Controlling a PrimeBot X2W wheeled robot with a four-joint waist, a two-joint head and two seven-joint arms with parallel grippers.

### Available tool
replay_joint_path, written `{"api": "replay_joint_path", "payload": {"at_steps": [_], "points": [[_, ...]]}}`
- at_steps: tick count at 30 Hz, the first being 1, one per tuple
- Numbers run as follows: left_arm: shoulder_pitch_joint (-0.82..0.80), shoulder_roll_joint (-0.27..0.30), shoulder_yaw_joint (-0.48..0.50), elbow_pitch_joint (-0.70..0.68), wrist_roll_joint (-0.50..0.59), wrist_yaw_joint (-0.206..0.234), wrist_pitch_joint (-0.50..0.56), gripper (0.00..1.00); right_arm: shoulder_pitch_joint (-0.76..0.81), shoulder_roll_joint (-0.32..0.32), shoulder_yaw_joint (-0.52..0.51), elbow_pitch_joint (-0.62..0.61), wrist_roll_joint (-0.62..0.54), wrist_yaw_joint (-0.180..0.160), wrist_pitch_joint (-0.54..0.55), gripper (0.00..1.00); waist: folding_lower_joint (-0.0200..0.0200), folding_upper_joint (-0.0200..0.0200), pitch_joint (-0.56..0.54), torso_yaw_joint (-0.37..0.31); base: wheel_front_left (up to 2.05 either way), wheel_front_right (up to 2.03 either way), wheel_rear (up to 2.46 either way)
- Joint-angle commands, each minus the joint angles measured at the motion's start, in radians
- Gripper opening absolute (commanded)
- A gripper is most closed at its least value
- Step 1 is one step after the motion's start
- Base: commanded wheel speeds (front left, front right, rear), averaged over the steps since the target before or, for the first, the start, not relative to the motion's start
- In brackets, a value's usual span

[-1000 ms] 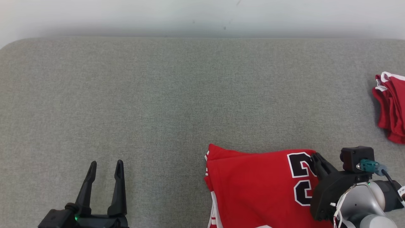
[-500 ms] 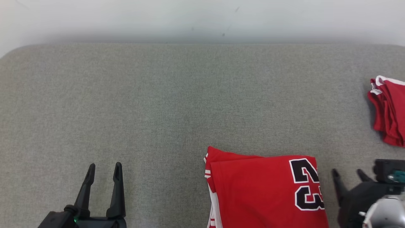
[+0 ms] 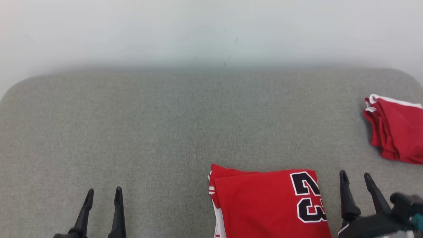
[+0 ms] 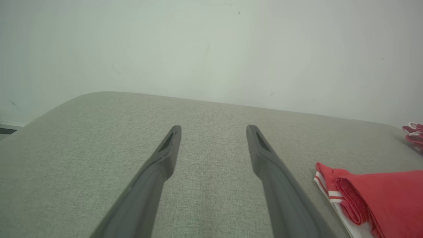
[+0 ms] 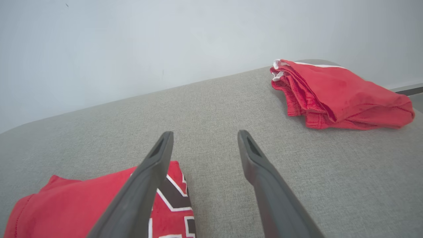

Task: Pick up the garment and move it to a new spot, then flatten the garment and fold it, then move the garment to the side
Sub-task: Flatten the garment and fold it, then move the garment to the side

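Jersey (image 3: pixel 261 205): red, folded flat, black white-edged 23 uppermost, white trim. Left gripper (image 3: pixel 104 190), right gripper (image 3: pixel 354 174): both spread wide, empty.

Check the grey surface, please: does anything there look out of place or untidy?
Nothing serious. The red jersey lies folded flat, close to the robot. Only the other red garment, at the far right, looks a little untidy: its layers fan out unevenly along its left edge.

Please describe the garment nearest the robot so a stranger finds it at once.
On the grey table, look at the near edge, beside the right gripper. The folded red jersey lies there; unlike the other red garment far right, it bears a black 23.
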Motion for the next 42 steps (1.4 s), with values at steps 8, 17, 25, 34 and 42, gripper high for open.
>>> {"api": "replay_joint_path", "payload": {"at_steps": [8, 17, 25, 34, 42], "points": [[0.059, -0.005, 0.05, 0.031, 0.048, 0.004, -0.002, 1.0, 0.02, -0.004, 0.071, 0.121, -0.099, 0.0, -0.221, 1.0, 0.0001, 0.0, -0.091, -0.011, 0.0, 0.0, 0.0], [0.082, -0.012, 0.099, 0.022, 0.041, -0.006, -0.002, 1.0, 0.003, -0.004, 0.102, 0.179, -0.11, 0.0, -0.24, 1.0, 0.0001, 0.0, -0.103, -0.007, 0.0, 0.0, 0.0], [0.079, -0.017, 0.099, 0.025, 0.058, -0.01, -0.002, 1.0, -0.006, -0.004, 0.114, 0.185, -0.092, 0.0, -0.218, 1.0, 0.0001, 0.0, -0.096, -0.007, 0.0, 0.0, 0.0], [0.065, -0.023, 0.087, 0.035, 0.057, -0.015, -0.002, 1.0, -0.012, -0.016, 0.113, 0.151, -0.098, 0.0, -0.167, 1.0, 0.0001, 0.0, -0.087, -0.002, 0.0, 0.0, 0.0], [0.05, -0.025, 0.09, 0.02, 0.07, -0.017, -0.002, 1.0, 0.016, -0.017, 0.094, 0.034, 0.062, 0.0, 0.396, 1.0, 0.0001, 0.0, -0.066, 0.004, 0.0, 0.0, 0.0]]}}
